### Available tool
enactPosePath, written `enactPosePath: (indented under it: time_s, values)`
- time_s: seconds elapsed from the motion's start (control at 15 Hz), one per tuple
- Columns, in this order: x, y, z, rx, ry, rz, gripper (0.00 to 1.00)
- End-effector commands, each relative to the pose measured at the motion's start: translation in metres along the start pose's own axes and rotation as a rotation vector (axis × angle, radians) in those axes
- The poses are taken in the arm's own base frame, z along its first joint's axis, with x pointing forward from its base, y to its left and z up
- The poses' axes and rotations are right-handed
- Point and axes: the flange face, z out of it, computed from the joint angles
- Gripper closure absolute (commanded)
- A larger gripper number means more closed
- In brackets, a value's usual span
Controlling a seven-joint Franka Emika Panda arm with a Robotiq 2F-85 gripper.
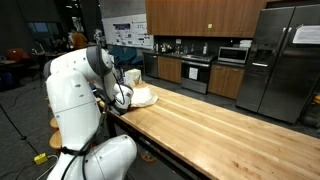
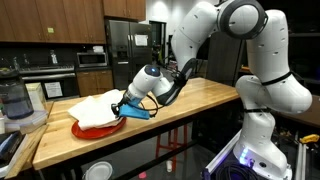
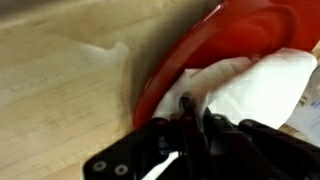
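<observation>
My claw [image 3: 190, 112] is pinched shut on the white cloth [image 3: 255, 85], which lies on the red plate [image 3: 235, 25] at the desk [image 3: 60, 100] end. The grasp looks done, but the cloth is not yet lifted.

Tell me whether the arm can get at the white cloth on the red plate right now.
Yes, it seems so: the jaws are shut at the edge of the white cloth, seemingly pinching it over the red plate. Nothing on the wooden counter stands in the way.
</observation>
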Motion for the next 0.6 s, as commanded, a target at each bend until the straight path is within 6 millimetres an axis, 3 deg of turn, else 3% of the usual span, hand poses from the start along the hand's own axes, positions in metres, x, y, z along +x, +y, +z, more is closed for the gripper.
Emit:
enactPosePath:
  time_s: [0.0, 0.2, 0.53]
  values:
    - [-0.02, 0.011, -0.025, 0.095, -0.122, -0.118, 0.98]
    - [-0.021, 0.008, -0.023, 0.113, -0.13, -0.156, 0.98]
    - [0.038, -0.02, -0.013, 0.061, 0.058, -0.081, 0.98]
